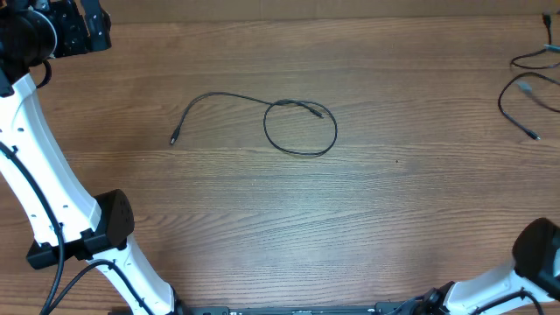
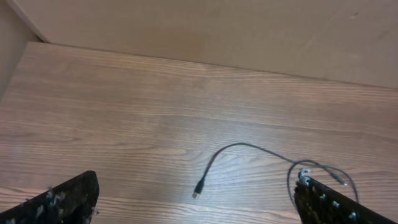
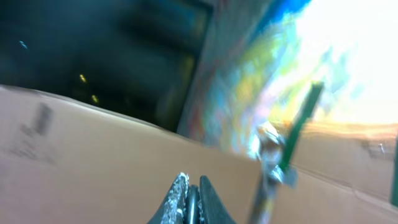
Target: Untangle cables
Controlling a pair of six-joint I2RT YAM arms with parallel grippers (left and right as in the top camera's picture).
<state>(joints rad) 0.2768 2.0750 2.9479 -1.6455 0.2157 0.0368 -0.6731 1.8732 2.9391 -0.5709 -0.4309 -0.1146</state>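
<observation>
One cable [image 1: 278,103] lies mid-tabletop [image 1: 280,227] with a single crossed loop; more cables [image 1: 525,87] at the right edge. Left claw [image 2: 198,202] released, empty, over the far-left corner. Right claw [image 3: 193,198] clenched, holding a cable, aimed off-tabletop. Step: carry held cable. Next: release cable from right claw.

**Ana:** What is the robot's left side built from?

**Ben:** Well behind the jaws, smooth white tubular links [image 1: 35,175] meet at a rounded black joint housing [image 1: 107,223]. Thick black wires [image 1: 59,276] run beside them.

**Ana:** And at the jaws themselves?

**Ben:** The left gripper [image 2: 198,182] has two blocky black fingers [image 2: 65,200], with pale speckles on their faces.

**Ana:** What about the right side?

**Ben:** A glossy white link [image 1: 490,284] joins a rounded black joint cap [image 1: 538,249]. The right gripper [image 3: 194,198] has slim dark tapered fingers [image 3: 177,196], pale and speckled along the inner edges. That view is blurred.
</observation>
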